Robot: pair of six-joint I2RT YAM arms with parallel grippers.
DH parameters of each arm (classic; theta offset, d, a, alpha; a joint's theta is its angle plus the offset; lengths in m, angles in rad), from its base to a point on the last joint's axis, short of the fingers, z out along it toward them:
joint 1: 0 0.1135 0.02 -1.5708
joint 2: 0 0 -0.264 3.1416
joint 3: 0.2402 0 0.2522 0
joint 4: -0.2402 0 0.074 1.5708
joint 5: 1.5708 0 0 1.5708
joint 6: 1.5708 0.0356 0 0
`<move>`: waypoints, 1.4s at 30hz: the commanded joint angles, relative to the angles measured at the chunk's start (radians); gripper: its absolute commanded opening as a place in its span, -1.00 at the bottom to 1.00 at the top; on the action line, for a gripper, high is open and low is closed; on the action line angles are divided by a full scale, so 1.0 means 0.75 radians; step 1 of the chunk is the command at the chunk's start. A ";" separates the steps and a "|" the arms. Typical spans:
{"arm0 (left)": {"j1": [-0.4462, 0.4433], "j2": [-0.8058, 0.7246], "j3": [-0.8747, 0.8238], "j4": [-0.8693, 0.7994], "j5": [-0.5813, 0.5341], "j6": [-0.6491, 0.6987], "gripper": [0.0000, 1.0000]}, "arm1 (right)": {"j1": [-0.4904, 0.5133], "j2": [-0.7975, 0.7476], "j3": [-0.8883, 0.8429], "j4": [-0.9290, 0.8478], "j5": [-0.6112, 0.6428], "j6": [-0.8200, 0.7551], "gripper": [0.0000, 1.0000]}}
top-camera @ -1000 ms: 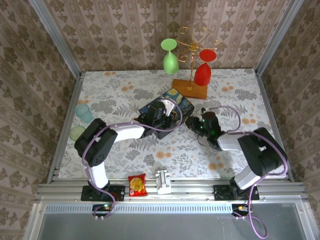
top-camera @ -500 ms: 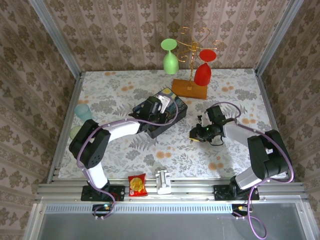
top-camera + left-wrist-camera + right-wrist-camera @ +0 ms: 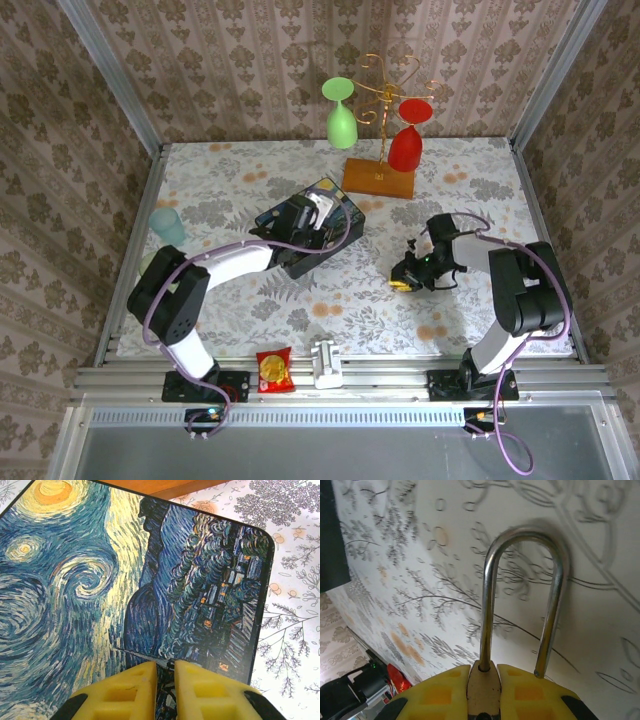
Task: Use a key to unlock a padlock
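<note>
Grips the padlock (image 3: 482, 686) by its brass body in the clenched right fingers (image 3: 437, 694), long axis running 6 to 12 o'clock, shackle (image 3: 489, 585) out at 12 over the floral desk (image 3: 600, 555). Seems to leave 1 shackle leg clear of the body, though hard to be sure. From above, lies at 3 o'clock from the box (image 3: 348, 208), well apart. Hovers the left fingers (image 3: 127, 692) nearly together above that box; cannot tell whether grasping a key. Likely needs the padlock set down on the desk. Walled with patterned paper on 3 sides.
</note>
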 commanded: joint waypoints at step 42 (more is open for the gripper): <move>0.065 -0.390 -0.352 -0.541 -0.608 -0.319 1.00 | -0.070 -0.332 0.296 -0.127 0.792 -0.088 -0.20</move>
